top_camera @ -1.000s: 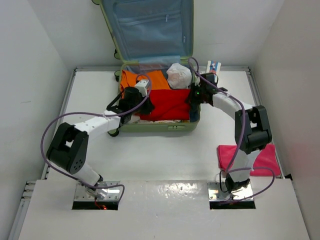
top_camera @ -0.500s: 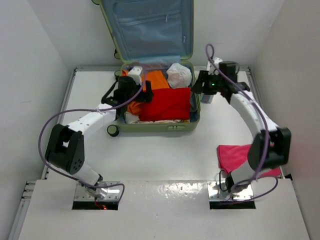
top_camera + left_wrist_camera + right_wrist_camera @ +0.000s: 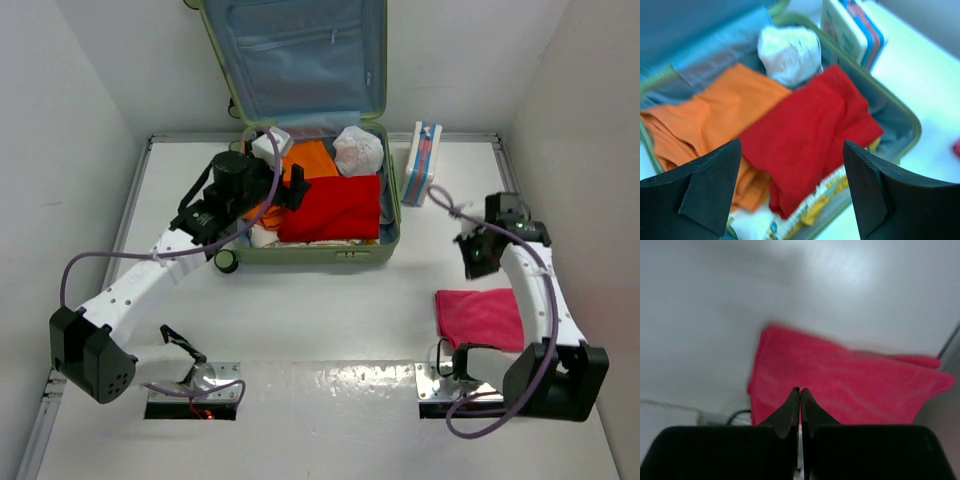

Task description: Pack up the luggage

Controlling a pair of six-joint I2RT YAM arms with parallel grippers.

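The luggage (image 3: 315,254) is a light-green suitcase lying open, its blue-lined lid (image 3: 295,55) leaning on the back wall. It holds an orange garment (image 3: 318,158), a red garment (image 3: 335,207) and a white bundle (image 3: 358,151). My left gripper (image 3: 292,186) hovers open over the left half of the luggage (image 3: 901,113), with nothing between its fingers; the left wrist view shows the red garment (image 3: 810,135) and orange garment (image 3: 715,115) below. My right gripper (image 3: 474,258) is shut and empty, away from the suitcase, above a pink towel (image 3: 840,385).
A blue, white and red striped box (image 3: 422,160) stands on the table just right of the suitcase. The pink towel (image 3: 482,318) lies flat near the right arm's base. White walls close in the table on the left, back and right.
My left gripper has opened and pulled back above the clothes. The right arm has swung from the suitcase's right side out toward the pink towel, and its jaws are now shut.
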